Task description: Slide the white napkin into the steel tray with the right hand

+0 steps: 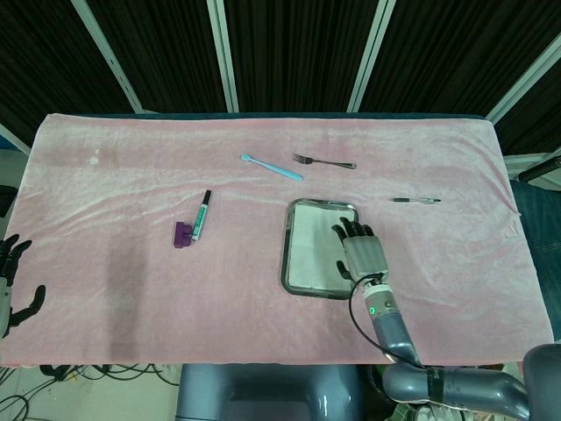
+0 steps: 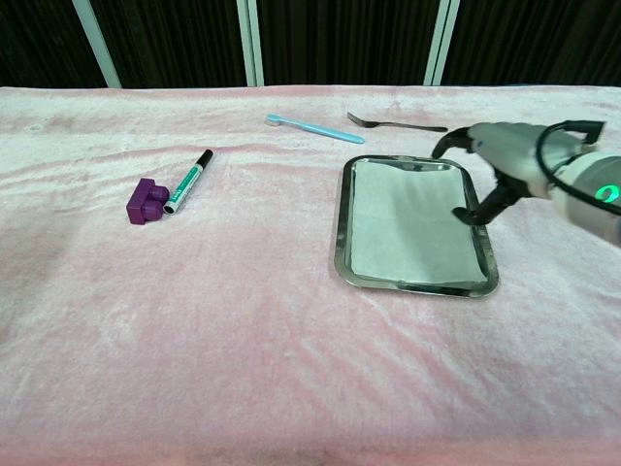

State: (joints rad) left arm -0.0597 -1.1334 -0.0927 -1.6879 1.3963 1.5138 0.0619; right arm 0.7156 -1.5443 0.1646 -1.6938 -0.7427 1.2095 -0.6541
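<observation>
1. The white napkin (image 2: 408, 225) lay flat inside the steel tray (image 2: 342, 218).
2. The right hand (image 2: 498, 160) hovered over the tray's right rim, fingers apart, holding nothing.
3. The left hand (image 1: 10, 281) hung far left of the tray, fingers spread, empty.
4. A fork (image 2: 396, 124) and toothbrush (image 2: 312, 129) lay beyond the tray.

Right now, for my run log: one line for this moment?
napkin: flat in steel tray | right robot hand: above tray's right rim, holding nothing | left robot hand: idle, off table

White napkin (image 2: 408, 225) lies flat inside steel tray (image 2: 342, 225), rectangular, rounded corners, on pink cloth.
</observation>
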